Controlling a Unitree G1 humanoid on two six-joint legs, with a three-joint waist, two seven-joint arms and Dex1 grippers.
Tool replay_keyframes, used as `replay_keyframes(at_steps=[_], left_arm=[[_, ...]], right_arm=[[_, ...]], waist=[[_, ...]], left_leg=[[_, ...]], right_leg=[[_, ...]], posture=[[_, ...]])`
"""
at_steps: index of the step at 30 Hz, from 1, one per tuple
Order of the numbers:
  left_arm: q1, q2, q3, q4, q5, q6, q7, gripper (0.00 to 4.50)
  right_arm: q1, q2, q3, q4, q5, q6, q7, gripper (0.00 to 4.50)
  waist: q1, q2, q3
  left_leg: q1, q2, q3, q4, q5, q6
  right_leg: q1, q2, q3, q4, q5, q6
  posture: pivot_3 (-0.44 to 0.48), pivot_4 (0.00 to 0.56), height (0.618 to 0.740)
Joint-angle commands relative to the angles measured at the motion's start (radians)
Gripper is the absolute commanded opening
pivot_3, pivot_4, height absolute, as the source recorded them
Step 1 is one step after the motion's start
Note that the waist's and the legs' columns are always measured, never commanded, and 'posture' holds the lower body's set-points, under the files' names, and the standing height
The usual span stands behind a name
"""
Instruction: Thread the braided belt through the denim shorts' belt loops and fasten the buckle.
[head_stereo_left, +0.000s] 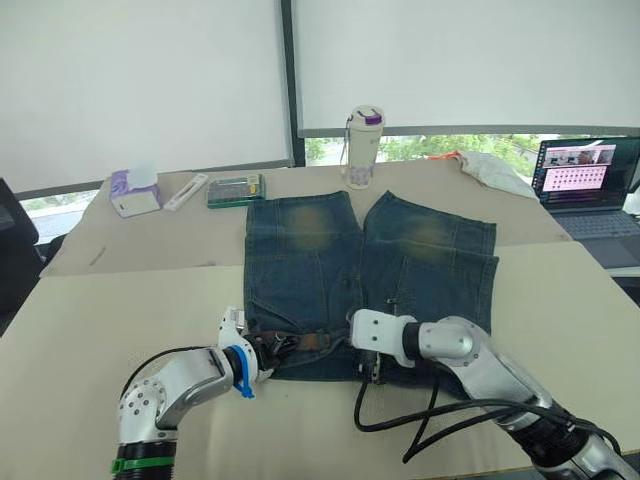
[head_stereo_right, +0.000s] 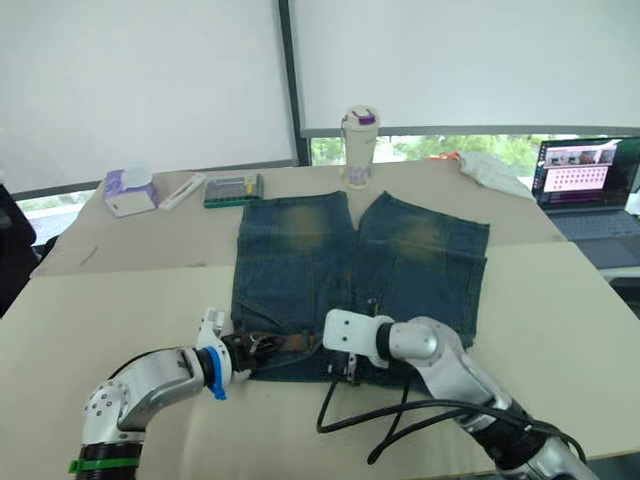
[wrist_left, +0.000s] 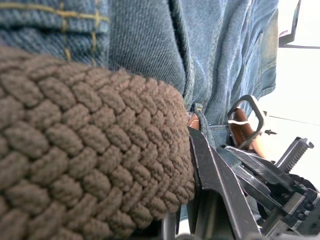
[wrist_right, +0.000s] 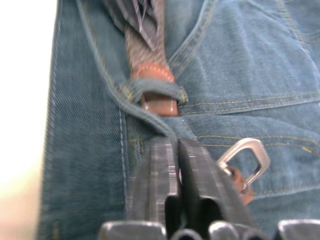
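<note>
Right claw (wrist_right: 176, 150) just beside the buckle (wrist_right: 245, 159).

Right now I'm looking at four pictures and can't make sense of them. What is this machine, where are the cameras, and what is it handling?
It is a humanoid robot with two arms. The two wide pictures come from cameras in its head, looking down over a table. The two close-ups come from cameras on its wrists.

On the table lie denim shorts. The left gripper holds the braided belt at the waistband. The right gripper, jaws together, presses on the waistband near the silver buckle. The belt's tip has passed under one belt loop.

Further back sit a bottle, a tissue pack and a laptop.
</note>
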Motion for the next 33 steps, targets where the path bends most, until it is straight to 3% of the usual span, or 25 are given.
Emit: replay_keyframes(at_steps=[1, 2, 6, 8, 11, 15, 24, 28, 33], left_arm=[[-0.021, 0.008, -0.007, -0.001, -0.009, 0.009, 0.014, 0.00], [-0.029, 0.013, -0.003, -0.004, -0.009, 0.011, 0.016, 0.00], [-0.048, 0.028, 0.011, -0.010, -0.009, 0.020, -0.009, 0.00], [-0.061, 0.033, 0.016, -0.018, -0.009, 0.021, -0.033, 0.00], [-0.074, 0.046, 0.008, -0.015, -0.009, 0.037, -0.059, 0.00], [-0.074, 0.055, -0.007, -0.028, -0.009, 0.024, -0.063, 0.00], [-0.062, 0.053, 0.024, -0.090, -0.009, -0.040, -0.112, 0.00], [-0.057, 0.104, 0.030, -0.126, -0.009, -0.047, -0.190, 1.32], [-0.044, 0.145, -0.003, -0.145, -0.009, -0.081, -0.192, 2.98]], right_arm=[[0.039, -0.038, -0.202, -0.164, 0.142, 0.172, 0.022, 1.95], [0.057, -0.050, -0.292, -0.216, 0.215, 0.250, 0.040, 2.30], [0.122, -0.084, -0.551, -0.346, 0.425, 0.457, 0.066, 2.30], [0.158, -0.128, -0.623, -0.351, 0.423, 0.507, 0.035, 2.30], [0.247, -0.261, -0.619, -0.320, 0.327, 0.462, -0.005, 2.30], [0.313, -0.354, -0.591, -0.295, 0.279, 0.405, -0.024, 2.30], [0.171, -0.226, -0.438, -0.277, 0.340, 0.424, -0.098, 2.30], [0.135, -0.194, -0.380, -0.243, 0.298, 0.415, -0.164, 2.33], [0.091, -0.143, -0.322, -0.228, 0.311, 0.416, -0.194, 2.33]], waist=[[0.001, 0.000, 0.000], [0.004, 0.000, 0.000], [0.003, 0.000, 0.000], [0.001, 0.000, 0.000], [0.003, 0.000, 0.000], [0.001, -0.002, 0.001], [-0.001, -0.005, 0.003], [0.002, -0.004, 0.003], [-0.001, -0.003, 0.002]], left_leg=[[0.000, 0.000, 0.000, 0.000, 0.000, 0.000], [0.000, 0.000, 0.000, 0.000, 0.000, 0.000], [-0.002, 0.000, 0.000, 0.000, -0.001, 0.001], [-0.002, 0.001, 0.000, 0.000, -0.001, 0.001], [-0.002, 0.000, 0.000, 0.000, -0.001, 0.001], [-0.002, 0.000, 0.001, 0.000, -0.001, 0.001], [-0.002, 0.001, 0.001, 0.000, -0.001, 0.000], [-0.003, 0.001, 0.001, 0.000, 0.000, 0.000], [-0.002, 0.001, 0.000, 0.000, 0.000, 0.000]], right_leg=[[0.000, 0.000, 0.000, 0.000, 0.000, 0.000], [0.000, 0.000, 0.000, 0.000, 0.000, 0.000], [0.000, 0.000, 0.000, 0.000, 0.000, 0.000], [0.000, 0.000, 0.000, -0.001, 0.000, 0.000], [-0.001, -0.001, -0.001, 0.000, 0.000, 0.000], [0.000, -0.001, 0.000, 0.000, 0.000, 0.000], [0.000, -0.001, 0.000, -0.001, 0.000, 0.000], [-0.001, -0.001, -0.001, 0.000, 0.000, 0.000], [0.000, -0.001, -0.001, -0.001, 0.000, 0.000]], posture=[[0.000, 0.150, 0.740], [0.000, 0.150, 0.740], [0.000, 0.150, 0.740], [0.000, 0.150, 0.740], [0.000, 0.150, 0.740], [0.000, 0.150, 0.740], [0.000, 0.150, 0.740], [0.000, 0.150, 0.740], [0.000, 0.150, 0.740]])
